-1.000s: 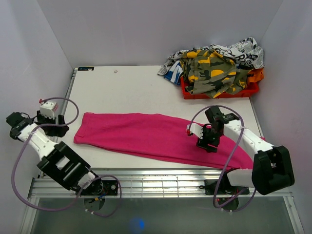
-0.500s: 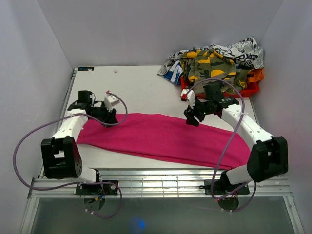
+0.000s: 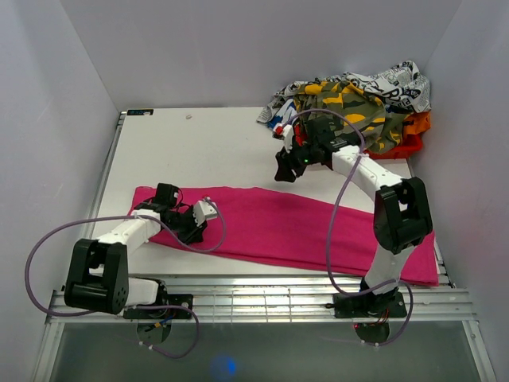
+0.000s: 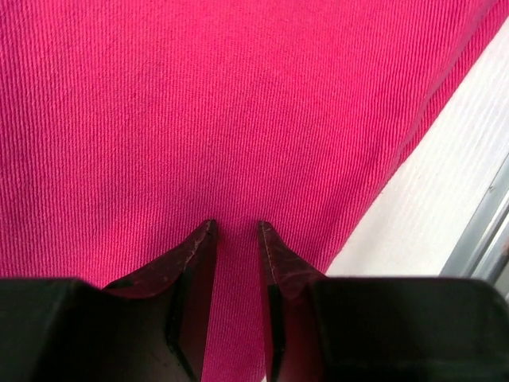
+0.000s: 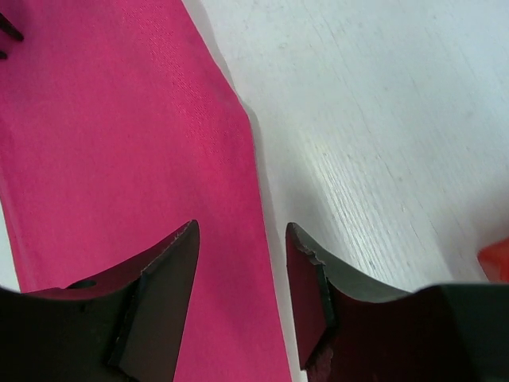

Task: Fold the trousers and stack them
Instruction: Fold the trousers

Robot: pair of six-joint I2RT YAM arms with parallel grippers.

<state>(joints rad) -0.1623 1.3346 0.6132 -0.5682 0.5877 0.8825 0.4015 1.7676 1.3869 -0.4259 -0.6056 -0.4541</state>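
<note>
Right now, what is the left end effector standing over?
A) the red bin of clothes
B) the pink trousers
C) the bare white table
B: the left end effector points down at the trousers, and pink fabric fills most of its wrist view.

Left arm (image 3: 127, 231) and right arm (image 3: 362, 171): same build, with white link shells and black joint housings.

Left end effector (image 4: 236, 232): two dark left fingers (image 4: 195, 263), wedge-shaped and tapering to points, set in a flat black body. A small white module (image 3: 206, 209) sat just behind it.

Right end effector (image 5: 242, 239): matching dark right fingers (image 5: 163, 294) with flat inner faces and slightly rough edges.

Lilac left cable (image 3: 48, 239) ran back from behind the left end effector in a wide loop. Lilac right cable (image 3: 332, 231) was thin and long, of the same sort.

Base mounts (image 3: 151, 306) were black.
</note>
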